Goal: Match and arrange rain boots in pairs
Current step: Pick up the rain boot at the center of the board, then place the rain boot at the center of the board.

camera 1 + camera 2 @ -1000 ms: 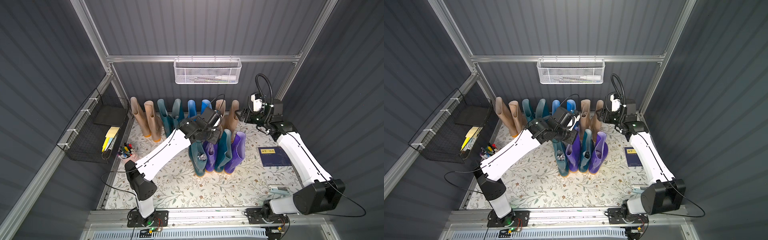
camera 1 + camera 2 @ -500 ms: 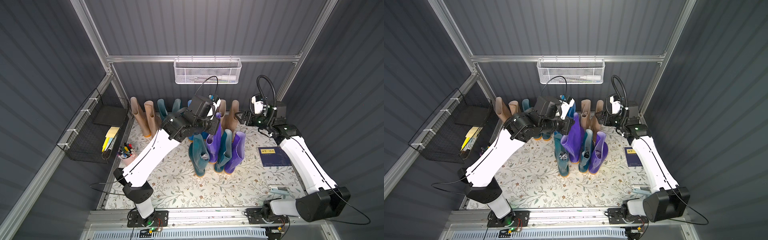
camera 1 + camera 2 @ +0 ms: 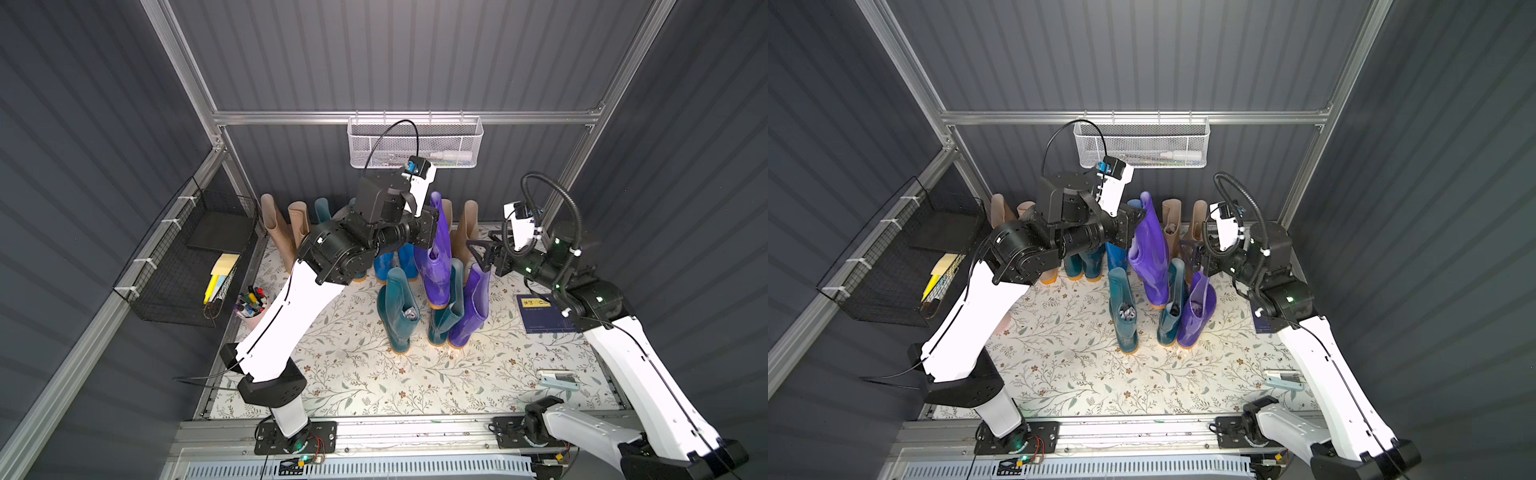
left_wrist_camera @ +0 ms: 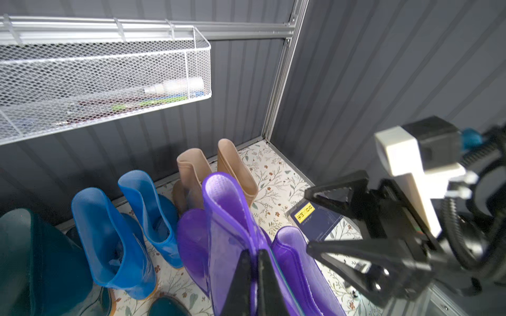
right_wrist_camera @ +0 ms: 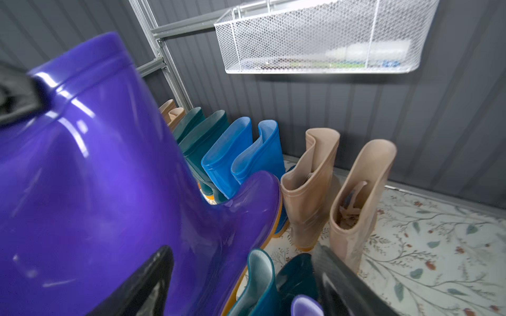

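A: Raised purple boot [image 3: 438,266] status?
B: Left gripper [image 4: 253,258] clamps its shaft rim. Long axis near vertical, opening up, toe toward back row [image 4: 153,208], above mat [image 3: 353,374], back-centre. Right gripper [image 3: 480,257] jaws apart, holding nothing. Sole partly hidden.

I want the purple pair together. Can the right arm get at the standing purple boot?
Probably yes. The right gripper hangs open at the top of the standing purple boot, nothing between; the lifted boot in the left gripper is close.
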`<control>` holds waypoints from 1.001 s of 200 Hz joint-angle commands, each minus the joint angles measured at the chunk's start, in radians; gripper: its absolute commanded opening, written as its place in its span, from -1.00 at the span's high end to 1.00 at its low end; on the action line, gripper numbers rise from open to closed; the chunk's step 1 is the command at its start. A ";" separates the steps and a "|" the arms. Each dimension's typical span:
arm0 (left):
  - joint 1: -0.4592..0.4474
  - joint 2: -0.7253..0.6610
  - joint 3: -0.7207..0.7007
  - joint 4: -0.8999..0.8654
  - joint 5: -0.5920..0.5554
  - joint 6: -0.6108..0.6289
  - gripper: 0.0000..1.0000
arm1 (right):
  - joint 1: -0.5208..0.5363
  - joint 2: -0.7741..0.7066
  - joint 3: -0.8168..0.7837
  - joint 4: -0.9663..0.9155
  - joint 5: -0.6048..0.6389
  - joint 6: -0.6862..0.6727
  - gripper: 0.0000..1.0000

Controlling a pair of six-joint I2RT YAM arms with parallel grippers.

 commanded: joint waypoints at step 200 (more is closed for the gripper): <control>-0.002 -0.012 0.057 0.393 -0.058 -0.104 1.00 | 0.470 0.074 -0.031 0.396 0.595 -0.307 -0.98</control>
